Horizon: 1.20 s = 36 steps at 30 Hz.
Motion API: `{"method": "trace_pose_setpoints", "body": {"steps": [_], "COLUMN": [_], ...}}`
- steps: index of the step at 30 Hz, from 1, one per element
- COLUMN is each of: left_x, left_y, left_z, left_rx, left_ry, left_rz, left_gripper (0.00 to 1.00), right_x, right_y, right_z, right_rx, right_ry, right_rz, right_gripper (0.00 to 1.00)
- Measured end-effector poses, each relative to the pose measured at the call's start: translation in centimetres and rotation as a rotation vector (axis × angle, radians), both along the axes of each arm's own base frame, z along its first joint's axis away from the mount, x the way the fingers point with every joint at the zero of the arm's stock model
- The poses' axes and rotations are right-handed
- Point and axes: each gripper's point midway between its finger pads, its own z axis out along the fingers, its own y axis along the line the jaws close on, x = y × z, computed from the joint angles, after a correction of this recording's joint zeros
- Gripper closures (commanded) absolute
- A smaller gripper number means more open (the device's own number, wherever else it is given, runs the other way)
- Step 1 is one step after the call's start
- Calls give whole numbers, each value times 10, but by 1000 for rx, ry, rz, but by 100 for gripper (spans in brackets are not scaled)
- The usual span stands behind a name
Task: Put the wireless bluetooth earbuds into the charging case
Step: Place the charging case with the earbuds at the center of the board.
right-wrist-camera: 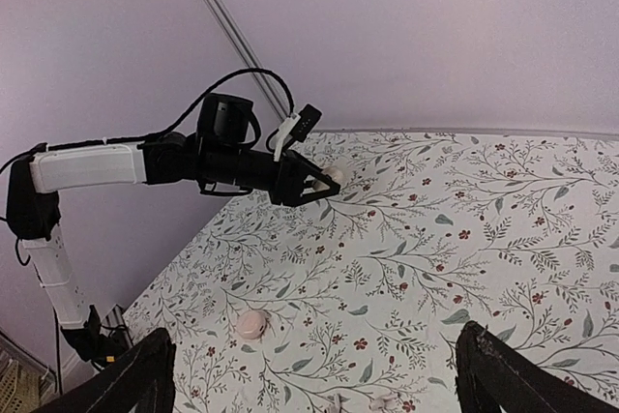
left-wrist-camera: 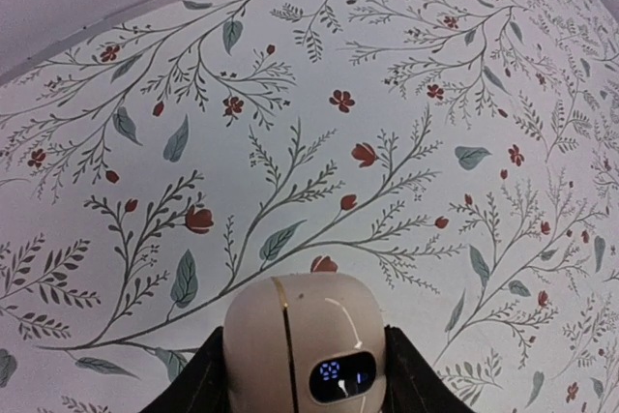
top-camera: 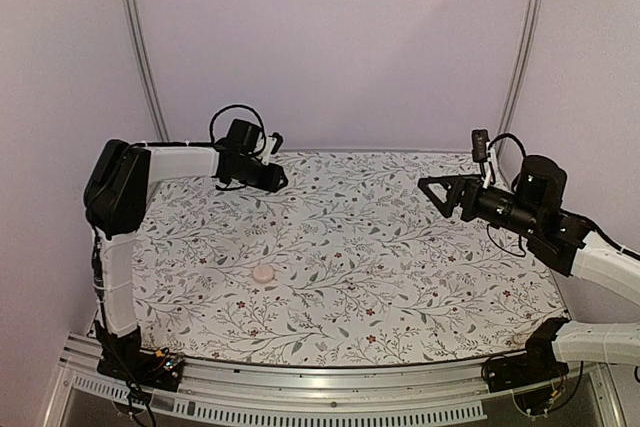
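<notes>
**Case in left grip, earbuds on the table: approach for the right arm**

The left gripper [top-camera: 273, 179] is closed on the charging case [left-wrist-camera: 305, 345] and holds it above the far left part of the table [top-camera: 420, 287]. In the left wrist view a finger presses each side of the case. A thin seam runs across the shell beside a small lit display, and the lid appears shut.

The right gripper [top-camera: 433, 197] hangs above the far right of the table. Its jaws are spread wide and hold nothing.

The earbuds [top-camera: 263, 273] rest on the table as one pale pink lump, left of centre and towards the near edge. Nothing touches them.

Key relation: the earbuds lie to the left of the free right gripper, nearer than it and well apart from it. They sit closer to the left arm's base, almost directly on the near side of the raised case, but that arm is occupied. The pick-up therefore probably falls to the right arm, which must reach leftward and down. The lump looks round from above, with no clear long axis, so jaw orientation seems uncritical.
</notes>
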Motion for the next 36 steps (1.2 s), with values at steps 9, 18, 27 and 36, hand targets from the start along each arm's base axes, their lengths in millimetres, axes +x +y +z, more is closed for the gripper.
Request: {"method": "trace_pose_setpoints", "body": {"steps": [9,18,27,36], "left_x": [19,20,23,22], "left_y": [4,8,8,14], "left_z": [-35,-66,-72,-59], "left_rx": [7,34,44,62], "left_ry": [99,174,195,186], "left_rz": [31,44,45,60], "left_gripper": [64,59,38,0], "right_x": [-1,-1,-4,-6], "right_y": [-5,-2,6,9], "right_z": [-20,-25,-42,-37], "right_rx": [-29,-44,-84,-84], "right_ry": [23,31,68,56], "right_rz": [-18,-1,50,76], "right_gripper": [1,1,1,1]}}
